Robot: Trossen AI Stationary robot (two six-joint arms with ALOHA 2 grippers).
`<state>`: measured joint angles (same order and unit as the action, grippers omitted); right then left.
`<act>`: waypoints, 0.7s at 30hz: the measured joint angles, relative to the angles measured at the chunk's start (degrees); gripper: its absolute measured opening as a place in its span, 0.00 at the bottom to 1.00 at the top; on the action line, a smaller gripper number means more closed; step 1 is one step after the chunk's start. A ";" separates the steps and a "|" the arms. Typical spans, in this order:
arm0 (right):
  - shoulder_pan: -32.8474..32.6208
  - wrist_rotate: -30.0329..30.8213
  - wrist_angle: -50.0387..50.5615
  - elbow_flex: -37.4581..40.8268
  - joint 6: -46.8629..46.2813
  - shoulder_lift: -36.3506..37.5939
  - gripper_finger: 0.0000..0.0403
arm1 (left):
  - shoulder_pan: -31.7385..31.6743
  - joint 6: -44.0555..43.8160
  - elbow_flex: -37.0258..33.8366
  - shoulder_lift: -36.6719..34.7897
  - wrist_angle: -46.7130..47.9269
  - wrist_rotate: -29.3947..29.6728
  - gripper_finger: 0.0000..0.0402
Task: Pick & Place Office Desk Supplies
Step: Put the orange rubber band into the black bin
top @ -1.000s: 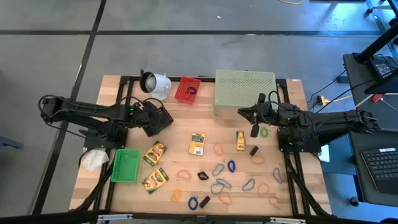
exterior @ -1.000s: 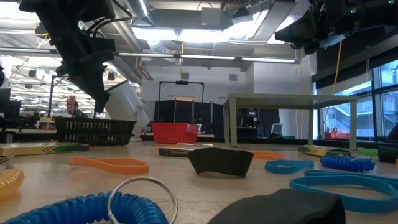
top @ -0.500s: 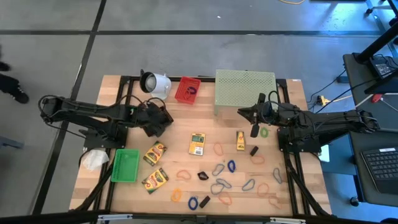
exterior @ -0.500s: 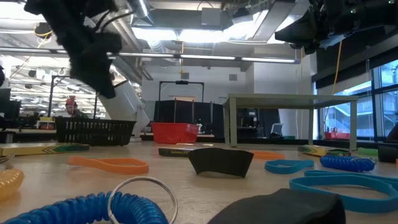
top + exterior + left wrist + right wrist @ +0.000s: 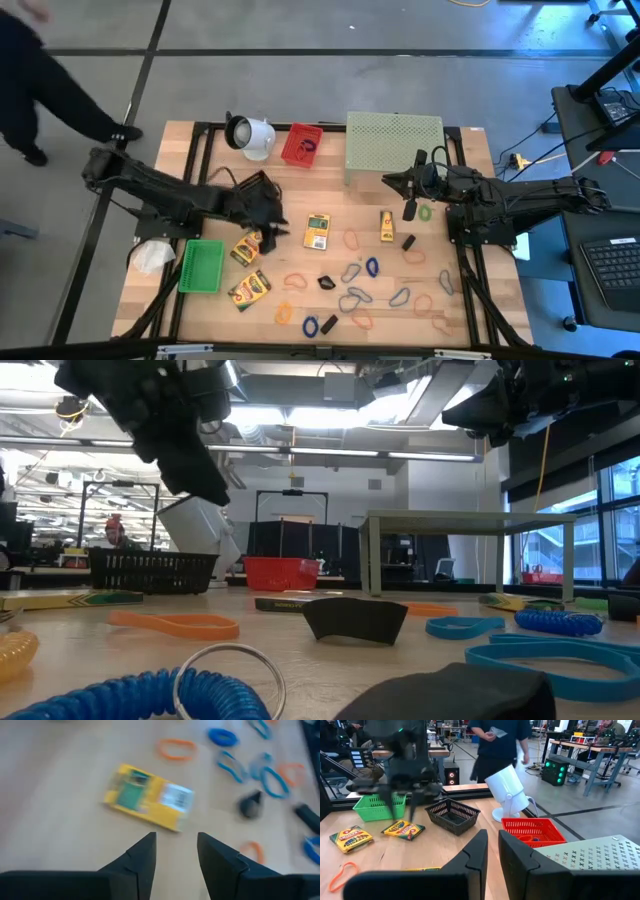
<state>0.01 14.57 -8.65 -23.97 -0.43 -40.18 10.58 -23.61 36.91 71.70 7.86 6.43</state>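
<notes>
the wooden table (image 5: 330,200) carries everything. at its far edge, right of the middle, stands the large pale green mesh stand (image 5: 394,143). beside it to the left, also at the far edge, is a red basket (image 5: 301,145), and then a white cup-shaped object (image 5: 250,134) standing tilted on its round base. a green basket (image 5: 201,265) sits near the left edge, toward the near side.

the left gripper (image 5: 270,228) hangs above the table in the left half, just over one crayon box (image 5: 248,246). its two fingers stand a little apart and hold nothing; in the left wrist view another crayon box (image 5: 149,797) lies flat on the wood ahead of them. a third crayon box (image 5: 249,288) lies near the near-left part of the table, beside the green basket.

the right gripper (image 5: 409,208) waits above the right half, just in front of the mesh stand, with its fingers nearly together; i cannot tell if it holds something.

the small supplies lie spread over the near right part: orange rubber-band loops (image 5: 296,281), blue oval clips (image 5: 372,267) and small black clips (image 5: 326,282).
</notes>
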 joint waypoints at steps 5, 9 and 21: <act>0.02 0.00 0.00 0.00 0.00 0.00 0.12 | 5.98 4.30 0.00 6.99 -6.96 -2.07 0.37; 0.00 -0.01 0.01 0.00 -1.37 0.01 0.12 | 9.45 6.79 -0.02 11.59 -11.40 -2.07 0.38; 0.00 -0.02 0.01 0.00 -4.82 0.00 0.12 | 14.19 6.52 -0.04 18.64 -20.19 -2.04 0.39</act>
<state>0.01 14.55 -8.64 -23.97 -5.24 -40.18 24.77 -17.09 36.86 90.34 -12.34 4.39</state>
